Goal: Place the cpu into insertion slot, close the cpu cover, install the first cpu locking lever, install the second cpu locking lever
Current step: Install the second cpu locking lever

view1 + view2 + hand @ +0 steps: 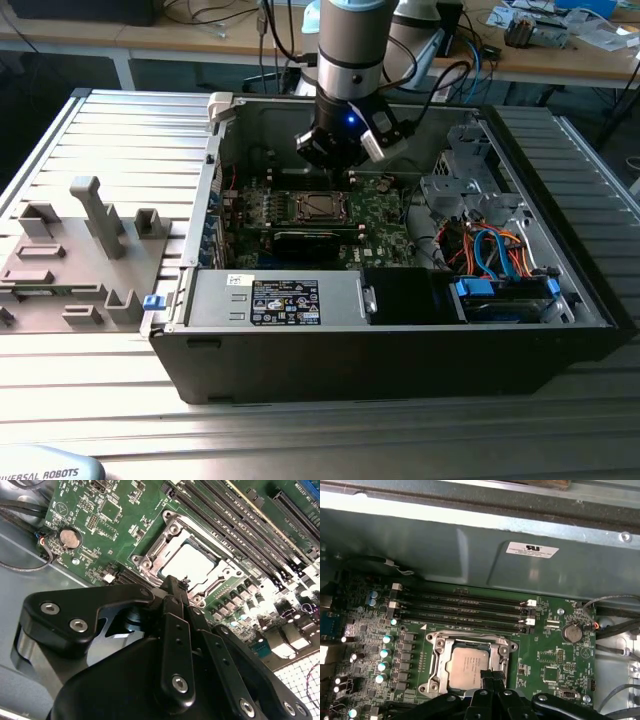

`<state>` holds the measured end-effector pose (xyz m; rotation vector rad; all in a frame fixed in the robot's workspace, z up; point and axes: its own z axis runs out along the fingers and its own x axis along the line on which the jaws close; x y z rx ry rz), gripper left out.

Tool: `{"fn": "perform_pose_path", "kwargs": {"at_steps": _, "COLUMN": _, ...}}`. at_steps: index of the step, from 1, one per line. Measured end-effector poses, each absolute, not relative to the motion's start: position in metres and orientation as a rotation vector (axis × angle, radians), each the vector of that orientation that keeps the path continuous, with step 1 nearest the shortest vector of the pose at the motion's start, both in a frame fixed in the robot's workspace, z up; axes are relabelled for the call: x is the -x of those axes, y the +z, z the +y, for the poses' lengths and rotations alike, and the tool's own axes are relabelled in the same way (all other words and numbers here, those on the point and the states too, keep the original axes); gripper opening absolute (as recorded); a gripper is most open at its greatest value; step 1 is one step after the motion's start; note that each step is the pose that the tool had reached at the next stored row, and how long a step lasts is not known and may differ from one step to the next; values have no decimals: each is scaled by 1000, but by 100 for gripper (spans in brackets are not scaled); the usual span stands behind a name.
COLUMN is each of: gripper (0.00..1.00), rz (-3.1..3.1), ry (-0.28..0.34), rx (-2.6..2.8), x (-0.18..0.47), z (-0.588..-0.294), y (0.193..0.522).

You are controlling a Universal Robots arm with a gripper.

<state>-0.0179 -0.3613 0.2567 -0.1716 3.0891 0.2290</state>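
Metal and green board: an open computer case (590, 300) lies on a slatted table (130, 130), with the arm reaching down into it.

Exterior view: the gripper (345, 168) hangs just above the socket, at 12 o'clock from the cpu (320, 208); a power supply (275, 300) sits at 6 o'clock and blue and orange cables (495, 250) at 4 o'clock.

Second wrist view: the fingers (175, 592) are drawn narrow and hold nothing, their tips at the socket's edge. The cpu (192, 562) is seated in its slot, with the cpu cover (172, 532) framing it, apparently down.

First wrist view: the cpu (467, 664) shows through the cover's window; memory slots (465, 612) run at 12 o'clock, a coin battery (572, 632) at 2 o'clock.

Step in hand: by my reading, placement and cover are done and the locking levers are the work.

Next move calls for: a precise sideways-and-down press on a thin lever.

In the way: the memory slots and small capacitors (385, 652) close by.
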Motion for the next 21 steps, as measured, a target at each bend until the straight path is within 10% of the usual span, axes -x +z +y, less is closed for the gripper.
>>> {"fn": "perform_pose_path", "kwargs": {"at_steps": 21, "gripper": 11, "rz": 3084, "ry": 272, "rx": 171, "x": 42, "z": -408, "y": 247}}
